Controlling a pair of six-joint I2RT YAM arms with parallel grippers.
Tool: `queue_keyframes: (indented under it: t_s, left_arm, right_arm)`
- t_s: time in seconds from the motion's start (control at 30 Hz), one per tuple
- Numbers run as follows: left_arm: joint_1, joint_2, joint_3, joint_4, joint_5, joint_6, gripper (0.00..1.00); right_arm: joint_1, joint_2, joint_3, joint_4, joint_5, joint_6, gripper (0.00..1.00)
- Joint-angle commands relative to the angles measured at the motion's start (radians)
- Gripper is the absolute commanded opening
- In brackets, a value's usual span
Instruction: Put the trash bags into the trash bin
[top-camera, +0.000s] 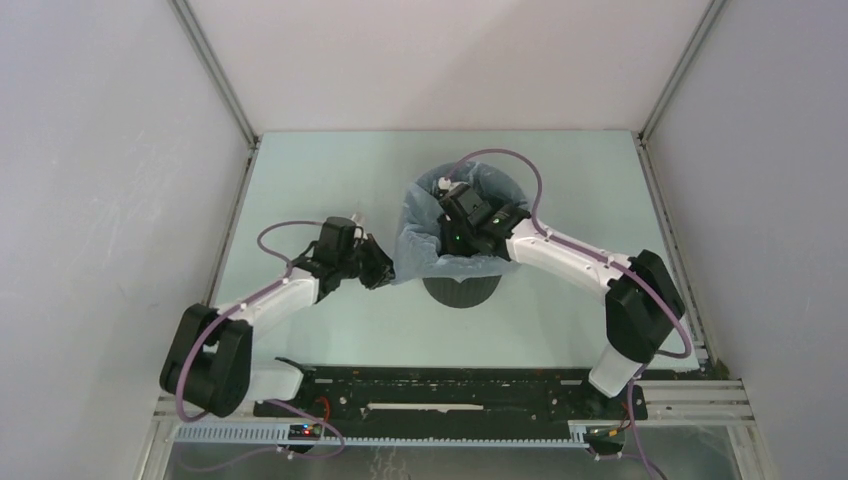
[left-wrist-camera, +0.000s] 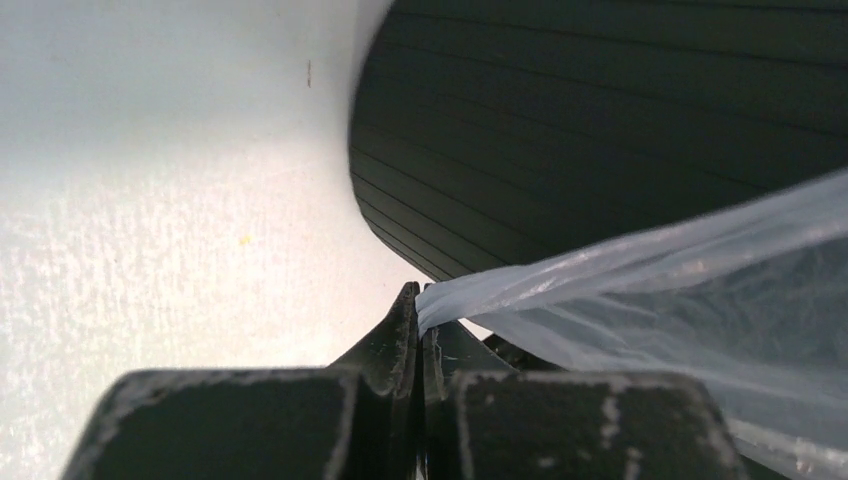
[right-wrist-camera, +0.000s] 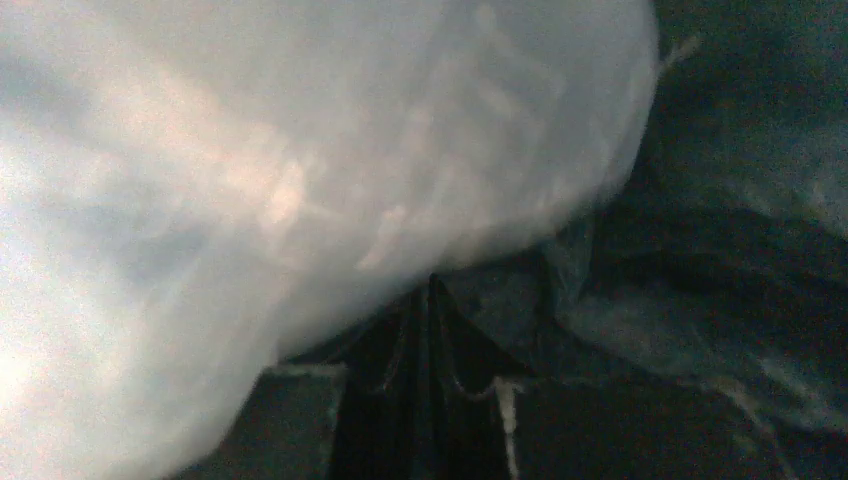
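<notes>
The black ribbed trash bin (top-camera: 460, 292) stands mid-table. The pale blue trash bag (top-camera: 412, 245) lines its mouth and drapes over the rim on the left. My left gripper (top-camera: 384, 270) is outside the bin's left side. In the left wrist view it (left-wrist-camera: 420, 298) is shut on a bunched edge of the bag (left-wrist-camera: 680, 290), beside the bin's wall (left-wrist-camera: 600, 130). My right gripper (top-camera: 455, 236) reaches down inside the bin. In the right wrist view its jaws (right-wrist-camera: 432, 288) are shut, with the bag film (right-wrist-camera: 250, 180) blurred against them. Whether film is pinched is hidden.
The pale green table (top-camera: 330, 340) is boxed in by white walls, left (top-camera: 110, 200) and right (top-camera: 760, 200). A black rail with the arm bases (top-camera: 450, 385) runs along the near edge.
</notes>
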Motion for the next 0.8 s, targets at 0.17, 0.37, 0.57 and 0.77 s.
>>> queue_keyframes:
  t_s: [0.17,0.37,0.57,0.77]
  left_arm:
    - [-0.018,0.050,0.028,0.071,-0.011,-0.005,0.00]
    - [-0.019,0.039,0.036,0.054,-0.015,0.001,0.00]
    - [-0.035,0.033,0.039,0.038,-0.023,0.011,0.00]
    - [-0.041,0.011,0.046,0.017,-0.037,0.020,0.00]
  right_arm:
    - [0.022,0.113,-0.091,0.171,0.084,0.033,0.15]
    - [0.015,0.099,-0.090,0.169,0.060,0.032,0.22]
    - [-0.011,0.023,-0.090,0.161,0.026,0.035,0.31]
    - [-0.007,0.055,-0.090,0.135,0.042,0.014,0.42]
